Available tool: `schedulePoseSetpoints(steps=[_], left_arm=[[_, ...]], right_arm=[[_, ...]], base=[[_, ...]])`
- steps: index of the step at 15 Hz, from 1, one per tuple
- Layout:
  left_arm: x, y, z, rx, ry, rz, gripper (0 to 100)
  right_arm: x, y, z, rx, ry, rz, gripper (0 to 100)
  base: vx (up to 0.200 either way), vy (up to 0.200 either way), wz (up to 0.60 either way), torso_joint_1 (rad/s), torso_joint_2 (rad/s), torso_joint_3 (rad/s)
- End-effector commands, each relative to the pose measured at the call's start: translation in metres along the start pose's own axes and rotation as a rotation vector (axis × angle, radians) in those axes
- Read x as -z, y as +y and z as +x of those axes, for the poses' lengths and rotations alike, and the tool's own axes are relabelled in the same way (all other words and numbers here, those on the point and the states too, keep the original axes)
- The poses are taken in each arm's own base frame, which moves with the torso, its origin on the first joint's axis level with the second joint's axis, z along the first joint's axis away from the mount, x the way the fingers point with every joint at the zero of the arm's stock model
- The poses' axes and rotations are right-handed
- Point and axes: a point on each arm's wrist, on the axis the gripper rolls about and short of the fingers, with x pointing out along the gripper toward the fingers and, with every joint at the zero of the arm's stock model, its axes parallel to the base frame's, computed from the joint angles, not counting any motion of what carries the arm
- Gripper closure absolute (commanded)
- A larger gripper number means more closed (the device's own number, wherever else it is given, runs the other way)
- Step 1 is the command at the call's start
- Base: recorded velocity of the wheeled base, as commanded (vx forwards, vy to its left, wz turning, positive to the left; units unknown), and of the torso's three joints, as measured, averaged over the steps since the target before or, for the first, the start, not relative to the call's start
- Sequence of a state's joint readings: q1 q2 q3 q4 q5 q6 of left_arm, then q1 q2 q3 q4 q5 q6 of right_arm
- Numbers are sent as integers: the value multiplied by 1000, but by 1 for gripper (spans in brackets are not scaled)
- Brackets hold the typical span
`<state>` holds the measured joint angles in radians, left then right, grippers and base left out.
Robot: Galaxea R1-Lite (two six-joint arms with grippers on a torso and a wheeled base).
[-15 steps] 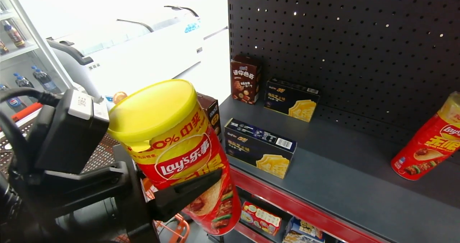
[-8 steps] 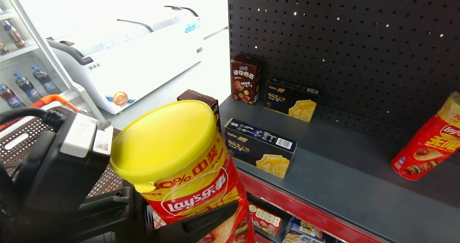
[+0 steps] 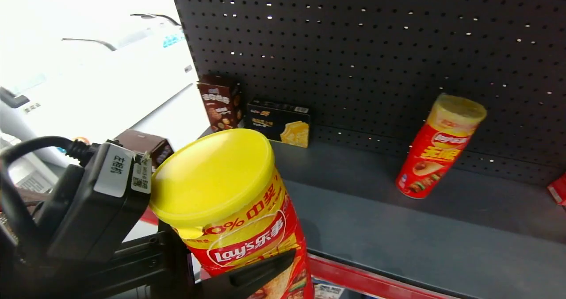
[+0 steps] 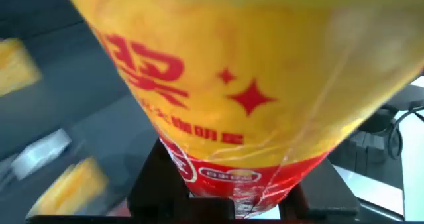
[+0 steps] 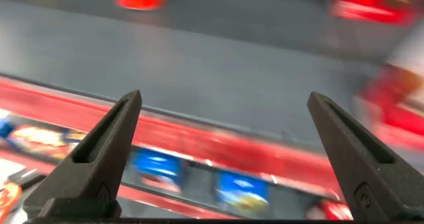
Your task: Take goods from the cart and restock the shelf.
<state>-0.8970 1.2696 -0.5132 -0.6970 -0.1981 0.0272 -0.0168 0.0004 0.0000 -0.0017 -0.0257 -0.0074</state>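
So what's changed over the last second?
The left gripper first carried the yellow-lidded red chip canister along at about the same height; then the camera swung right along the grey shelf. The grip is unchanged, and the shelved red canister and dark snack boxes have not moved.

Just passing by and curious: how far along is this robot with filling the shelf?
Looks partly done: one chip can stands on the shelf, with boxes farther along. In hand: the left hand grips a second yellow-lidded can in front of the shelf. Left: setting it down; the right hand is open and empty.
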Motion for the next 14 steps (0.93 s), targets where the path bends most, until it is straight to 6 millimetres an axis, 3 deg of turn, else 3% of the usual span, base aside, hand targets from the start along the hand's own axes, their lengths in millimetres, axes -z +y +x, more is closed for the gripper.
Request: schedulePoseSetpoints(steps=[1, 4, 14], left_arm=[[1, 0, 0, -1, 2, 0, 100], [2, 1, 0, -7, 8, -2, 100], [7, 2, -1, -16, 25, -5, 100]], right_arm=[[0, 0, 0, 0, -2, 0, 0], [0, 0, 0, 0, 0, 0, 0], [0, 0, 0, -1, 0, 1, 0]], base=[[0, 0, -600, 12, 12, 7], [0, 0, -600, -1, 4, 2], [0, 0, 0, 0, 0, 0]])
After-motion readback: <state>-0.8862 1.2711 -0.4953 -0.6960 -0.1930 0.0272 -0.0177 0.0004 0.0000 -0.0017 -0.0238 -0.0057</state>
